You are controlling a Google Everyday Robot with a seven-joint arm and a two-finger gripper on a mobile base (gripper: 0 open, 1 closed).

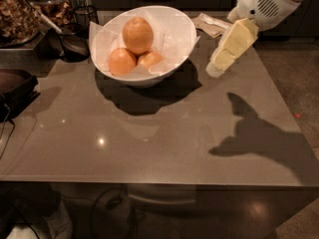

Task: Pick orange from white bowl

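On my grey worktop (pixel 149 148) a crumpled white wrapper (pixel 212 24) lies at the back, just behind my hand (pixel 217 67), which hangs over the right rear. Far left stand a jar of brown bits (pixel 17 14), perhaps dried mushrooms, a dark scoop (pixel 74 46) and a black bag (pixel 15 88).

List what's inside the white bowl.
Inside the white bowl: a paper liner, the orange at the back, a smaller brighter orange and a third, partly hidden orange in front. Paper and fruit cover the bowl's bottom. The gripper hangs outside, right of it in view.
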